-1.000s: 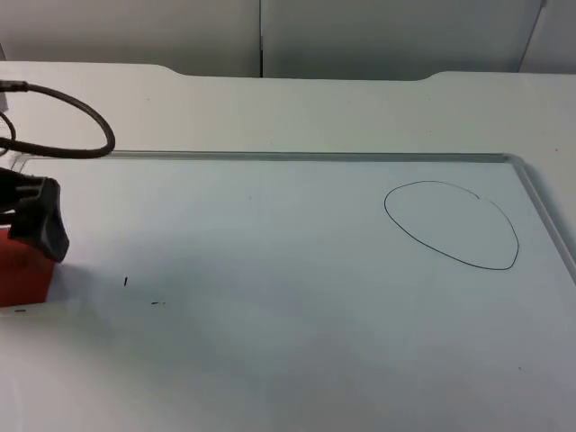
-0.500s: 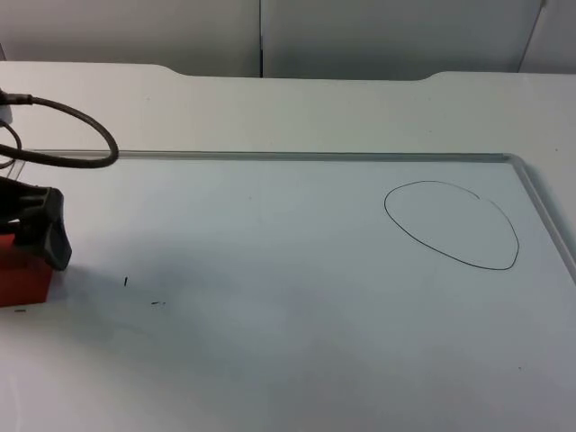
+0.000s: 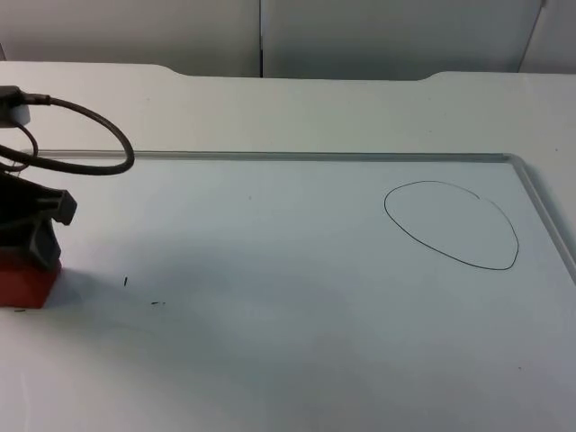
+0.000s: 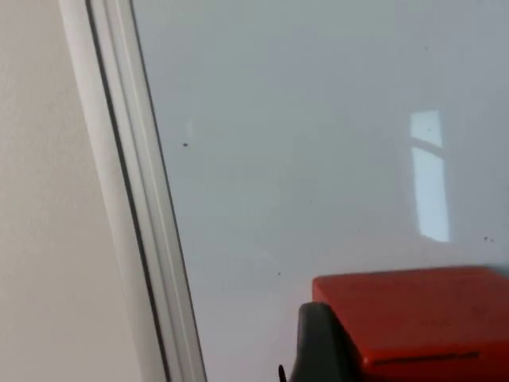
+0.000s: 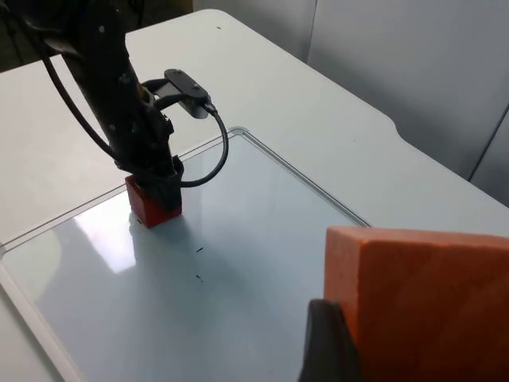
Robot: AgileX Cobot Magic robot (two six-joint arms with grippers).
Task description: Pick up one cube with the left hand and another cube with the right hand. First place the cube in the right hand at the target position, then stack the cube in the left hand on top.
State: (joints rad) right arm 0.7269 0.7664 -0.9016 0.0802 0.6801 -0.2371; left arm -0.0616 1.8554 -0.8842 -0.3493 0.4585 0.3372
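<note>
- The whiteboard looks smooth and glossy, with a metal-looking edge strip.
- The red cube looks smooth and matt.
- The orange cube looks matt, faintly grained.

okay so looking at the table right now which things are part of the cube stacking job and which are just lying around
Part of the job:
red cube, under the left gripper
orange cube, held up by the right gripper

Lying about:
drawn outline on the whiteboard
small black marks on the whiteboard
white table top
</note>
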